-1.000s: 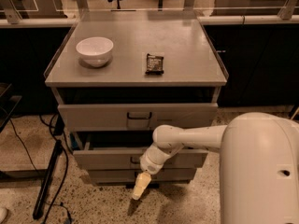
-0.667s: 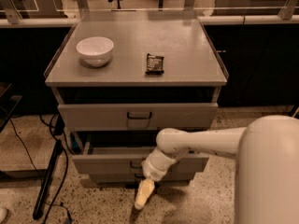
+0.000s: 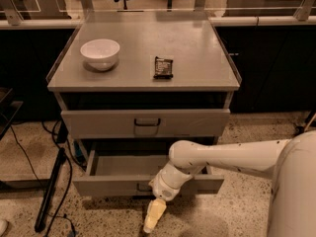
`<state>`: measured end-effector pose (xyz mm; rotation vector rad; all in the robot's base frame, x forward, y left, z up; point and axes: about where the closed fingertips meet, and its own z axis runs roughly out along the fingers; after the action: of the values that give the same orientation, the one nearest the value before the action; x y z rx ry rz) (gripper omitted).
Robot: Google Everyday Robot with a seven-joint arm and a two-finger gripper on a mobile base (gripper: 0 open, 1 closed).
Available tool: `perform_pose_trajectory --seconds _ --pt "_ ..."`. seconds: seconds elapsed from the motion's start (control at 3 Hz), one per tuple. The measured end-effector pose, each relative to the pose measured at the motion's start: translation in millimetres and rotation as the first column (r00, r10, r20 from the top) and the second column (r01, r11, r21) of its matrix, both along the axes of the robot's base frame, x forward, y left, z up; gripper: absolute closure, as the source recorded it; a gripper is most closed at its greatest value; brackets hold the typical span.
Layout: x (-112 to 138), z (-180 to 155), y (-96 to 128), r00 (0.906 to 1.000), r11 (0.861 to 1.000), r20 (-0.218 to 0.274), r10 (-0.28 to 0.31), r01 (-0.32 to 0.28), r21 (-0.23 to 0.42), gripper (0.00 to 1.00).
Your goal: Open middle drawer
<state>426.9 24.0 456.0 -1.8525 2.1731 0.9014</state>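
The middle drawer (image 3: 108, 185) is a grey metal drawer with a low, wide front. It stands pulled out of the grey cabinet (image 3: 197, 58), and its bare inside (image 3: 123, 164) shows. Its small dark handle (image 3: 143, 187) sits at the centre of the front. My gripper (image 3: 153, 215) hangs on the white arm (image 3: 217, 154), pointing down towards the floor. It is just below and in front of that handle. The top drawer (image 3: 98, 123) above is pushed in. The bottom drawer is hidden under the open one.
A white bowl (image 3: 100, 53) and a dark snack bar (image 3: 163, 66) lie on the cabinet top. Black cables and a stand leg (image 3: 52, 191) run on the speckled floor at the left. My white body (image 3: 296, 191) fills the lower right.
The middle drawer has slid further out towards the camera. My gripper and forearm have moved towards the camera with it.
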Motion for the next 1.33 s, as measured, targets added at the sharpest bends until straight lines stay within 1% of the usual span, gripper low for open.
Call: perform_pose_trajectory --seconds 0.33,0.67,1.0,1.33 --pt "17.6 -4.4 4.1 0.9999 1.0 0.01 0.014 -0.014 -0.003 0.0" --pt "27.9 -20.8 9.7 0.9994 0.999 -0.019 0.029 -0.029 -0.016 0.0" --pt "20.3 -34.3 10.7 0.9972 0.999 -0.062 0.043 -0.045 -0.031 0.0" --pt "11.4 -35.6 7.9 0.9953 0.998 -0.086 0.046 -0.049 -0.039 0.0"
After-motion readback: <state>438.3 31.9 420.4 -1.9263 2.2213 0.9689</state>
